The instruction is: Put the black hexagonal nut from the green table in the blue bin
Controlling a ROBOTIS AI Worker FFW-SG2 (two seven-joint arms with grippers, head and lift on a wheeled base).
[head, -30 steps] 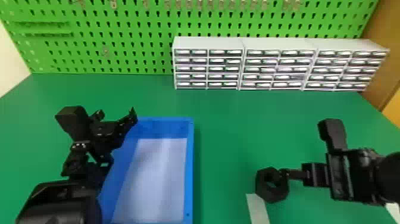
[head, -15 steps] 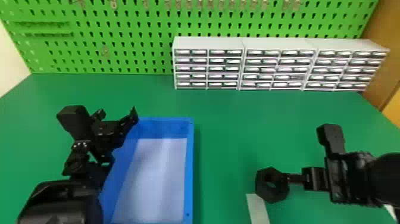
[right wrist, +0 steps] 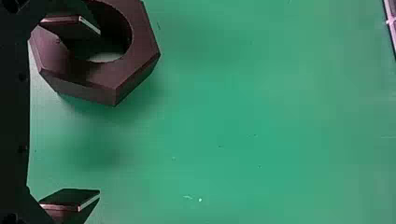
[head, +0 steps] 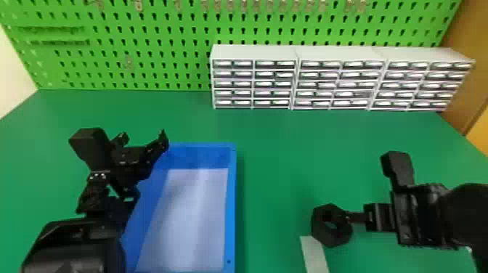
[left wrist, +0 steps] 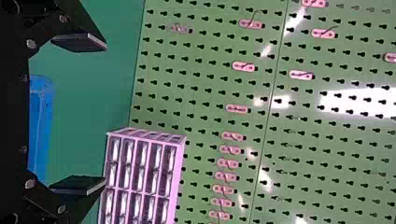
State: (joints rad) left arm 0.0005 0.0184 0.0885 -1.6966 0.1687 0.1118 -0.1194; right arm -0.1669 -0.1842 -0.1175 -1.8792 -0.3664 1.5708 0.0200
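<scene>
The right gripper (head: 357,218) had its fingers well apart, one of them overlapping the hole of the black hexagonal nut (right wrist: 140,46). The other was over the green table (right wrist: 233,140), clear of the nut. A pinkish strip (right wrist: 391,28) edged the view.

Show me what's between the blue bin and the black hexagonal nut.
In the head view, a bare stretch of green table separates the blue bin from the black hexagonal nut; a pale strip begins at the nut's near side.
</scene>
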